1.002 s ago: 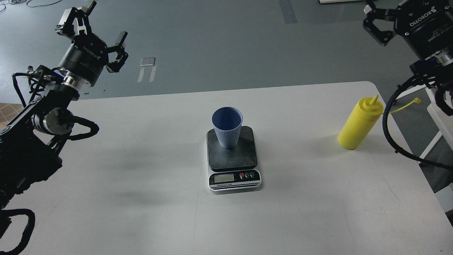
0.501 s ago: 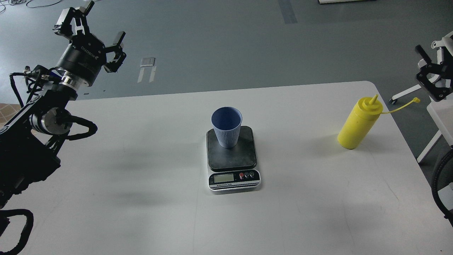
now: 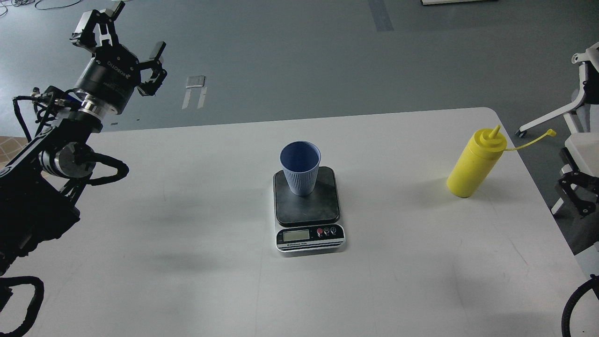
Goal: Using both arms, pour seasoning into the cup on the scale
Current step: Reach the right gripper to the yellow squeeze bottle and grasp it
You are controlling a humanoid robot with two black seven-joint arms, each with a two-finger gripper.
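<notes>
**A:** Since the white table [image 3: 187,262] takes up most of the view, start there: why is everything spread out on it like that?

**B:** My guess is reach. The kitchen scale [image 3: 308,210] sits in the middle, where either arm could get to it, its display and buttons facing the robot. The yellow squeeze bottle [image 3: 476,161] stands upright near the right edge, well apart from the scale, on the side the right arm would come from.

**A:** And the arms?

**B:** The left arm is raised over the far-left corner. The left gripper [image 3: 128,35] is wide open, fingers spread, holding nothing, well away from the cup. The right gripper [image 3: 578,192] is only partly visible at the right edge, above the tabletop level beside the bottle; it is dark and cropped, so I cannot tell how far open it is. Nothing appears to be in it.

**A:** The cup?

**B:** The light-blue ribbed cup [image 3: 300,168] stands upright on the rear part of the scale's dark platform, mouth up, apparently empty.

**A:** What does the bottle look like?

**B:** Taller than the cup, pointed nozzle exposed, its thin tethered cap [image 3: 538,139] hanging off to the right. Untouched, so pouring has not begun.
</notes>
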